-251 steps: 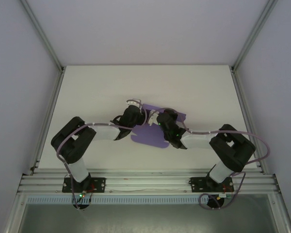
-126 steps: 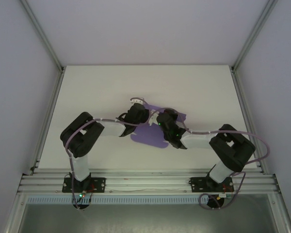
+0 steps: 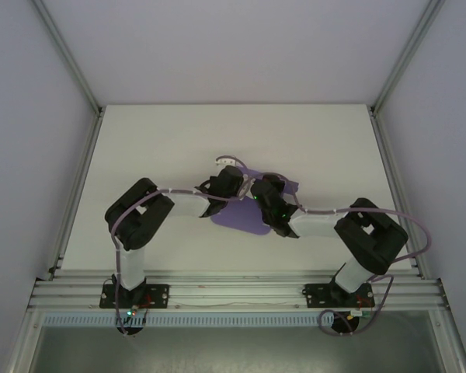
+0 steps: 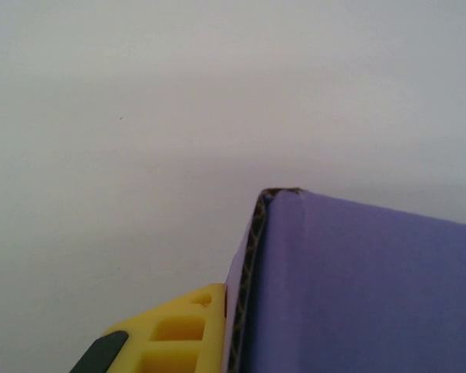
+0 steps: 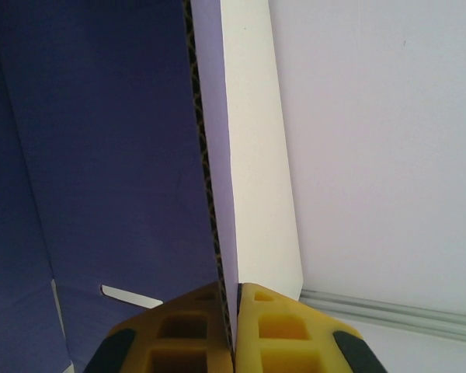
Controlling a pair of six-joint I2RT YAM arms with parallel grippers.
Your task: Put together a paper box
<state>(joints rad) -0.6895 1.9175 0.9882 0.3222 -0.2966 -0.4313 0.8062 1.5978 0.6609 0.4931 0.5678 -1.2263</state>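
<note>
Update. Left arm shifted only slightly over the last second; its wrist ended up hard against the right one, mid-frame in the top view. Left claw went from wide to nearly closed in that same second.

Left wrist view: one yellow finger pressed on the outer face of the violet-purple corrugated card sheet. The cut edge ran up just beside it to a corner at mid-frame. Second finger was hidden behind the card, so I read it as a pinch on that panel, not confirmed from both sides.

Right claw hadn't moved. Both its yellow fingers were clamped on the fluted edge of a raised panel, which ran from bottom centre to the top of the frame. A slot cut showed in the card at lower left of that view.

Sheet sat at the centre of the white bench, between the two claws. Rounded flap lay flat at the lower edge of the sheet. The upper part was lifted where the claws held it.

Meaning: each claw now had a panel, so I judged we were set to fold the walls up against each other. It was still a sheet, no closed box, so early in the job. Risk: thin card with two grips close together, and any pull apart could crease it off the fold line or tear it.
</note>
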